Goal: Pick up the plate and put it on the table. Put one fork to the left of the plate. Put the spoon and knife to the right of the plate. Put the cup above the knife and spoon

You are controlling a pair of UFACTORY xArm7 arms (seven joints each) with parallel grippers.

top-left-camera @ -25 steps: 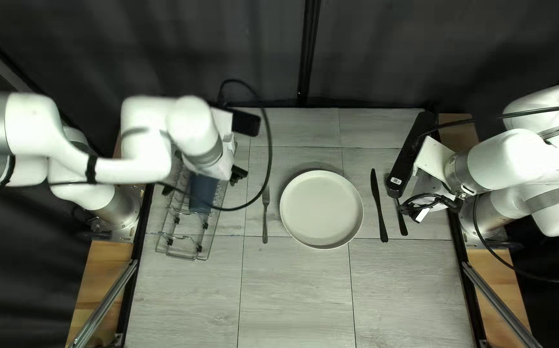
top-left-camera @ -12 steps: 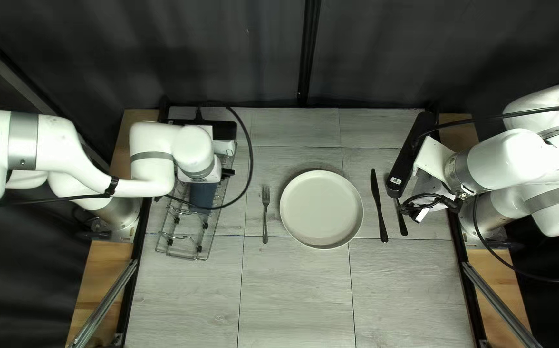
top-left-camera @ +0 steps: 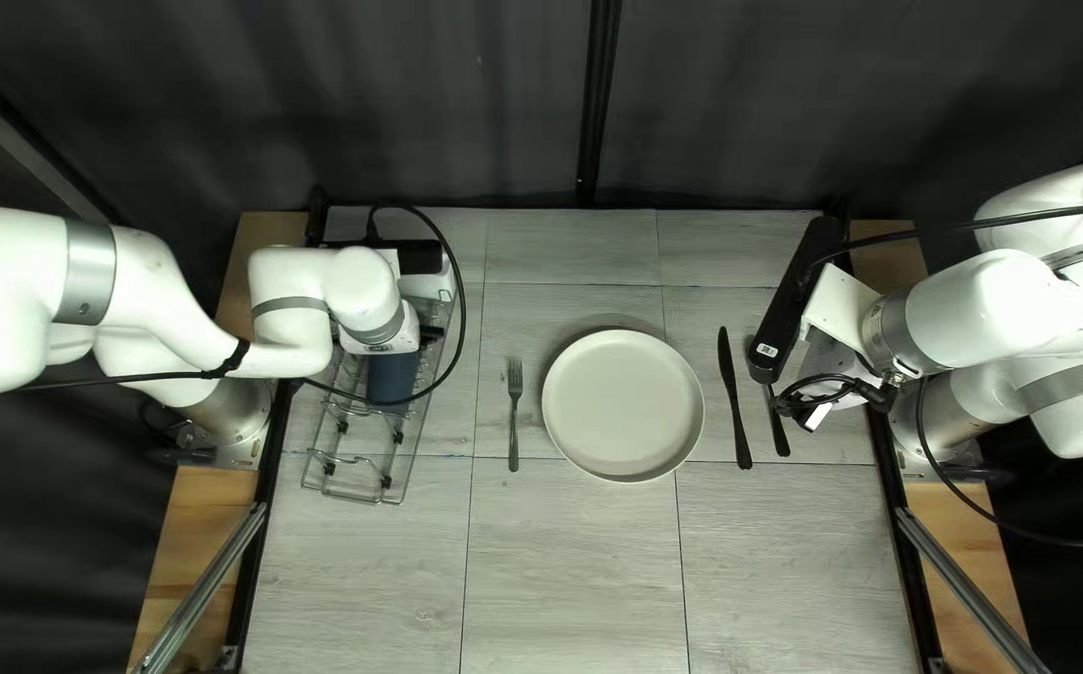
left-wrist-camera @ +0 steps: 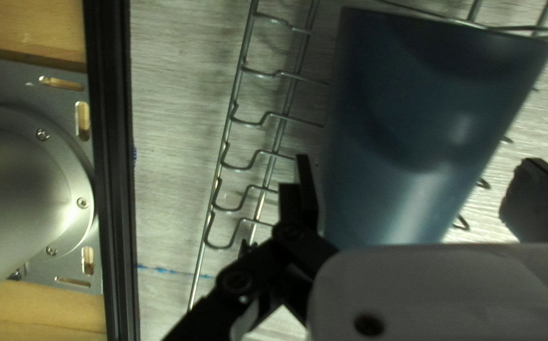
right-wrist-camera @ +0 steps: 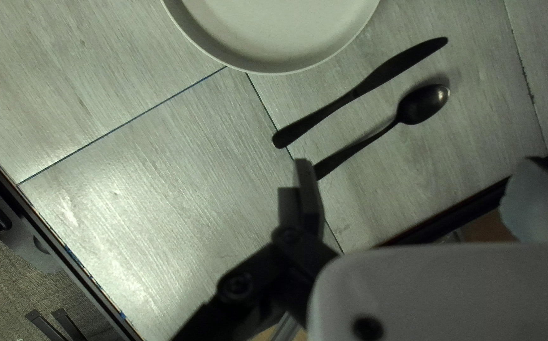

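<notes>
In the top left view, my left gripper (top-left-camera: 382,327) is over the rack, largely hidden by its own wrist. The blue cup (top-left-camera: 392,378) lies on the rack. My left gripper (left-wrist-camera: 422,189) is open, the cup (left-wrist-camera: 419,120) between its fingers, a gap on one side. The plate (top-left-camera: 622,406) has the fork (top-left-camera: 514,412) to its left; the knife (top-left-camera: 734,400) and spoon (top-left-camera: 779,427) are to its right. My right gripper (top-left-camera: 831,356) hangs beside the spoon. Open and empty, my right gripper (right-wrist-camera: 422,196) has the spoon (right-wrist-camera: 420,106) and knife (right-wrist-camera: 362,88) ahead of it.
The wire rack (top-left-camera: 354,481) stands at the left of the table (top-left-camera: 573,562) in the top left view. A black cable (top-left-camera: 466,318) loops from my left arm over the rack's side. Black rails edge the table at both sides, beside the arm bases.
My left arm has drawn back to the left over the rack, its wrist now above the cup's upper part, and its cable swung along. The right arm, plate and cutlery are unmoved.
</notes>
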